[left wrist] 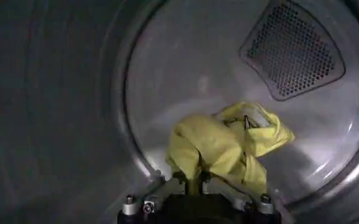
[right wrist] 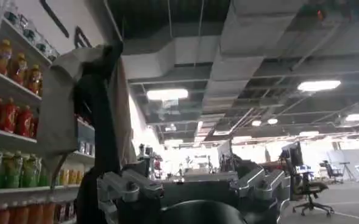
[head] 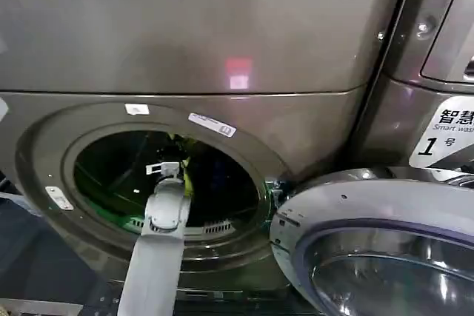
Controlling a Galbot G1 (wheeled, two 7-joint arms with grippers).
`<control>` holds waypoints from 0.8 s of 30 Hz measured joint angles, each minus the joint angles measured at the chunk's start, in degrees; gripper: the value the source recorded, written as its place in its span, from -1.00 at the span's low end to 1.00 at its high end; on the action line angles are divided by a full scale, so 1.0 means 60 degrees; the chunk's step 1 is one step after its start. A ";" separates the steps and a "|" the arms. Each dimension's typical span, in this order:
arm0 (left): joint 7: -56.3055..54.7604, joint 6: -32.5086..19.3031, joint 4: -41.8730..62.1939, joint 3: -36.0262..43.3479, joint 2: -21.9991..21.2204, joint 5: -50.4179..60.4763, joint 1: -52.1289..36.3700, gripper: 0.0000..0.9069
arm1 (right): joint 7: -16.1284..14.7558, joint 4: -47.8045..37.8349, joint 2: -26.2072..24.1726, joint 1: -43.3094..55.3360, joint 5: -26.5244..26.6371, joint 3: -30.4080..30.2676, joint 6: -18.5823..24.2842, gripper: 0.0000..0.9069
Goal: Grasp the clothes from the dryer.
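Clothes: a yellow-green piece is bunched inside the dryer drum, in front of the rear wall and below its perforated vent. My left end effector reaches through the porthole, fingers pinched on the near fold of the fabric. My right end effector is outside, facing the room's shelves; fingers spread, holding nothing.
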 measured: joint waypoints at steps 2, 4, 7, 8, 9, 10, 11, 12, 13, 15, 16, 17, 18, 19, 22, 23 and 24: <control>-0.0020 -0.0016 0.0001 -0.0009 0.0002 -0.0032 0.0027 -1.00 | -0.0002 0.0000 0.0000 0.0006 -0.0001 -0.0008 0.0019 1.00; -0.0027 -0.0019 -0.0005 -0.0010 0.0011 -0.0051 0.0057 -1.00 | 0.0000 -0.0003 0.0004 0.0012 0.0001 -0.0014 0.0032 1.00; -0.0032 -0.0036 -0.0004 -0.0036 0.0031 -0.0051 0.0042 -1.00 | 0.0008 -0.0018 0.0004 0.0013 0.0026 -0.0005 0.0073 1.00; -0.0033 -0.0039 0.0009 -0.0049 0.0049 -0.0060 0.0031 -1.00 | 0.0007 -0.0017 0.0004 0.0009 0.0030 0.0007 0.0076 1.00; -0.0029 -0.0045 0.0023 -0.0052 0.0067 -0.0076 0.0030 -1.00 | -0.0002 0.0005 0.0019 -0.0004 0.0032 0.0014 0.0076 1.00; -0.0012 -0.0055 0.0025 -0.0046 0.0082 -0.0094 0.0034 -1.00 | -0.0003 0.0025 0.0025 -0.0006 0.0028 0.0021 0.0072 1.00; 0.0007 -0.0070 0.0024 -0.0038 0.0100 -0.0101 0.0050 -1.00 | -0.0005 0.0057 0.0028 0.0000 0.0025 0.0037 0.0048 1.00; 0.0020 -0.0080 0.0019 -0.0037 0.0108 -0.0102 0.0067 -1.00 | 0.0003 0.0080 0.0027 0.0015 0.0025 0.0067 0.0014 1.00; 0.0037 -0.0081 0.0003 -0.0037 0.0108 -0.0108 0.0087 -1.00 | 0.0009 0.0114 0.0024 0.0030 0.0025 0.0094 -0.0025 1.00; 0.0062 -0.0086 -0.0016 -0.0037 0.0120 -0.0119 0.0099 -1.00 | 0.0027 0.0159 0.0005 0.0036 0.0034 0.0133 -0.0106 1.00; 0.0081 -0.0087 -0.0021 -0.0038 0.0125 -0.0120 0.0101 -1.00 | 0.0033 0.0174 0.0003 0.0036 0.0035 0.0147 -0.0140 1.00; 0.0090 -0.0092 -0.0021 -0.0038 0.0128 -0.0128 0.0101 -1.00 | 0.0037 0.0188 0.0003 0.0036 0.0032 0.0162 -0.0176 1.00; 0.0106 -0.0092 -0.0020 -0.0038 0.0130 -0.0129 0.0099 -1.00 | 0.0052 0.0196 0.0003 0.0036 0.0027 0.0175 -0.0200 1.00; 0.0115 -0.0099 -0.0021 -0.0037 0.0131 -0.0134 0.0091 -1.00 | 0.0055 0.0212 0.0010 0.0036 0.0022 0.0184 -0.0209 1.00; 0.0137 -0.0103 -0.0023 0.0008 0.0130 -0.0135 0.0044 -1.00 | 0.0068 0.0267 0.0007 0.0030 0.0020 0.0226 -0.0259 1.00; 0.0145 -0.0103 -0.0024 0.0017 0.0130 -0.0136 0.0034 -1.00 | 0.0071 0.0268 -0.0001 0.0030 0.0020 0.0246 -0.0272 1.00; 0.0151 -0.0103 -0.0026 0.0023 0.0130 -0.0136 0.0031 -1.00 | 0.0072 0.0268 -0.0002 0.0028 0.0024 0.0260 -0.0284 1.00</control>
